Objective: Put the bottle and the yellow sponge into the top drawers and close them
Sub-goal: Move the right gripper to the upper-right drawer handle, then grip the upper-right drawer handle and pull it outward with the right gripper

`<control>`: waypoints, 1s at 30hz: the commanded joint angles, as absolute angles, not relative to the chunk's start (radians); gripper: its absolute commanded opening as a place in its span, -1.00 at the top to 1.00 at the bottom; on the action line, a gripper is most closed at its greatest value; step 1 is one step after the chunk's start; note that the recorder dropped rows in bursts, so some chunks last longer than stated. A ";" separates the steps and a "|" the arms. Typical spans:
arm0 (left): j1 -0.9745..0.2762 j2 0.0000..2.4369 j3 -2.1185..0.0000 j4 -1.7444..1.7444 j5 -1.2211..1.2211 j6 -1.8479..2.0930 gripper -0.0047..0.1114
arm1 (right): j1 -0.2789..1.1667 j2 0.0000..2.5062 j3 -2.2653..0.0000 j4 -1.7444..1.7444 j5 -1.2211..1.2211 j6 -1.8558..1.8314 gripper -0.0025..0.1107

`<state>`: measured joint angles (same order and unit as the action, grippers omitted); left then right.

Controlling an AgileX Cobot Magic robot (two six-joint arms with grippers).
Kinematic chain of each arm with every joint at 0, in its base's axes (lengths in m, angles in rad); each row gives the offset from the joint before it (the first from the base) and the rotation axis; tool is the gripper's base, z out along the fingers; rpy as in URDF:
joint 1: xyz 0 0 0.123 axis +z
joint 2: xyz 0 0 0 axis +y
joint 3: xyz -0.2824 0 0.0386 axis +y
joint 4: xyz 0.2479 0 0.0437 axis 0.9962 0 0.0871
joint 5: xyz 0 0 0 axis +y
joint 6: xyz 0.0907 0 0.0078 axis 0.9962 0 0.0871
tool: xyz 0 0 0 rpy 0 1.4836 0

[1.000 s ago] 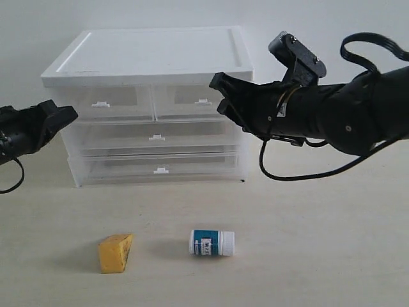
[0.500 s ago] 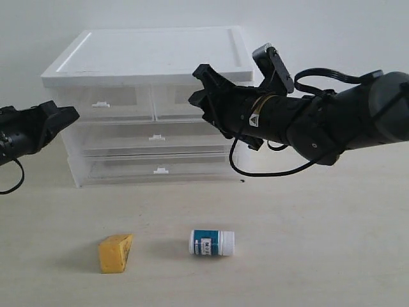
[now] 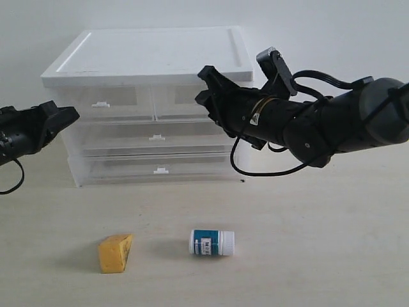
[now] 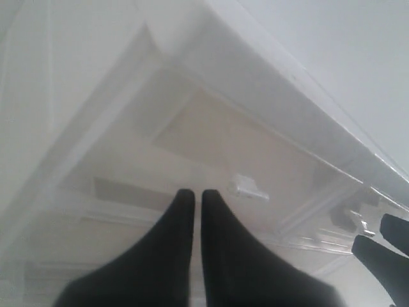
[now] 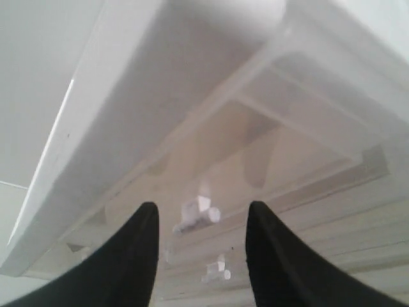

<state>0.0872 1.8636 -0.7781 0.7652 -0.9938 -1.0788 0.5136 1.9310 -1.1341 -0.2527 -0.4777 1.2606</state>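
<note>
1. The right hand (image 3: 204, 85) has its fingers spread apart and grasps nothing. It sits at the front of the right-hand one of the top drawers (image 3: 176, 102). In the right wrist view, that drawer's handle tab (image 5: 198, 214) lies between the two fingers.
2. The left hand (image 3: 69, 115) is clenched and empty, just off the left front corner of the cabinet (image 3: 153, 57). In the left wrist view its fingertips press together and point toward the left top drawer's handle tab (image 4: 249, 187), without touching it.
3. On the cabinet, both top drawers and the two full-width drawers (image 3: 156, 153) below them appear shut.
4. The bottle (image 3: 211, 243) lies on its side on the worktop (image 3: 319, 256) in front of the cabinet, well apart from both hands.
5. The yellow sponge (image 3: 115, 253) rests on the worktop near the bottle, on the left-hand side, not touching it.
</note>
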 commanded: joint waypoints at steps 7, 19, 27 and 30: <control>0.089 1.863 -0.784 0.774 -1.005 -1.081 0.85 | 0.507 1.928 -1.139 -0.141 -0.497 1.160 0.27; 0.089 1.863 -0.784 0.774 -1.003 -1.078 0.85 | 0.509 1.928 -1.139 -0.144 -0.493 1.115 0.95; 0.089 1.863 -0.786 0.750 -1.003 -1.056 0.85 | 0.509 1.928 -1.139 -0.288 -0.463 1.178 0.96; 0.089 1.863 -0.786 0.752 -1.001 -1.057 0.85 | 0.509 1.919 -1.120 -0.314 -0.473 1.180 0.96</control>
<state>0.0872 1.8636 -0.7781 0.7634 -0.9938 -1.0670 0.5103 1.9310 -1.1341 -0.2610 -0.4730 1.1714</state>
